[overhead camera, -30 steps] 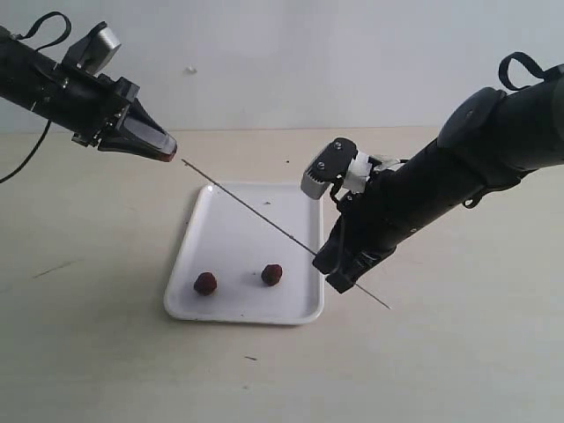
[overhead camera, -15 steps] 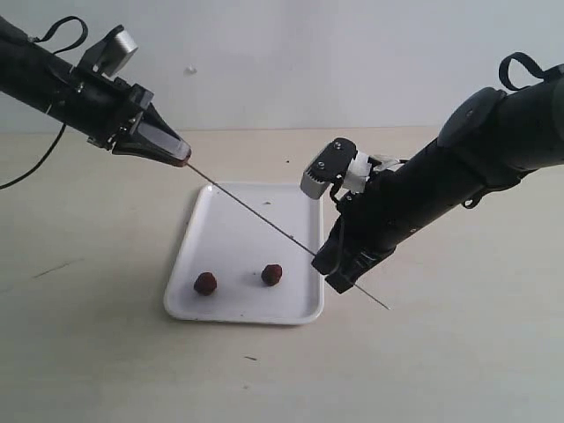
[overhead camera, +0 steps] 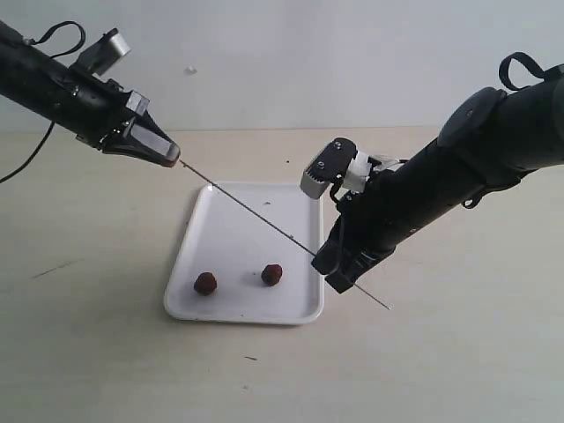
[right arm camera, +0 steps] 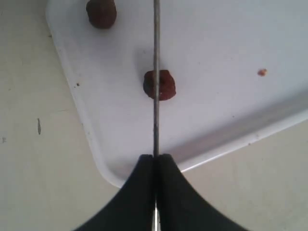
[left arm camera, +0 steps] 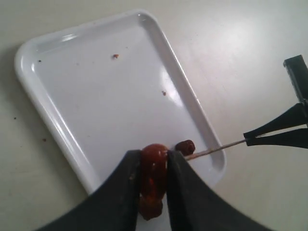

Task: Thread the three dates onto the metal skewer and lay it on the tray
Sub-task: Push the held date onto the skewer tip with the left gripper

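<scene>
Left claw [overhead camera: 166, 156], jaws partly closed, pinches one held date [left arm camera: 153, 179] clear of the tray [overhead camera: 220, 225], past its far-left corner, with the free tip of the metal skewer [overhead camera: 256, 215] meeting it; whether the tip has pierced I cannot tell, so nothing is surely threaded. The skewer slants over the tray, long axis upper left to lower right, free end pointing at that date. A loose date [overhead camera: 205, 283] and a second loose date [overhead camera: 272, 275] lie unthreaded on the tray, and the right claw [overhead camera: 342, 269] is clamped tight on the skewer near its lower end; laying down not yet done.
</scene>
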Controlling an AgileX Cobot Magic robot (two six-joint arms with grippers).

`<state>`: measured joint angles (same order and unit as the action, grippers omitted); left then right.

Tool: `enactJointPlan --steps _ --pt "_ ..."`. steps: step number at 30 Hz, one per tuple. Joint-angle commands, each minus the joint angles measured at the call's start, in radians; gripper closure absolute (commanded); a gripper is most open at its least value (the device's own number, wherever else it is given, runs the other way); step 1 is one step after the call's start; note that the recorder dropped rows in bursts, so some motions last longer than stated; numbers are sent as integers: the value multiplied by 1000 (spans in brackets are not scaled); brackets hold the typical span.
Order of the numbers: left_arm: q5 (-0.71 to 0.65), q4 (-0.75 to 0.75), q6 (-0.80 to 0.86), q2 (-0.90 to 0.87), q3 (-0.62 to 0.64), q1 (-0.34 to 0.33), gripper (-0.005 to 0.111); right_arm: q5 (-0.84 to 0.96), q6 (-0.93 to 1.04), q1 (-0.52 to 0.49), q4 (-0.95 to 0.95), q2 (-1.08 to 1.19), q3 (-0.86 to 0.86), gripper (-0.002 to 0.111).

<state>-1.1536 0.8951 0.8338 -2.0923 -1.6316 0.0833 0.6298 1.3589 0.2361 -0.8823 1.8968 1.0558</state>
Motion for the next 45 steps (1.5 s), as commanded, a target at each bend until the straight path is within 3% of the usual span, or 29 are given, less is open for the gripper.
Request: enactJointPlan --steps 1,11,33,45 --pt "23 6 4 3 0 -5 87 4 8 -3 0 -12 -1 108" --pt "-28 68 7 3 0 -3 87 2 0 -3 0 -12 -1 108" --pt "-6 6 24 3 0 11 87 0 0 -3 -1 -12 -1 108" --pt "-26 58 28 3 0 57 87 -20 0 -3 -11 -12 -1 108"
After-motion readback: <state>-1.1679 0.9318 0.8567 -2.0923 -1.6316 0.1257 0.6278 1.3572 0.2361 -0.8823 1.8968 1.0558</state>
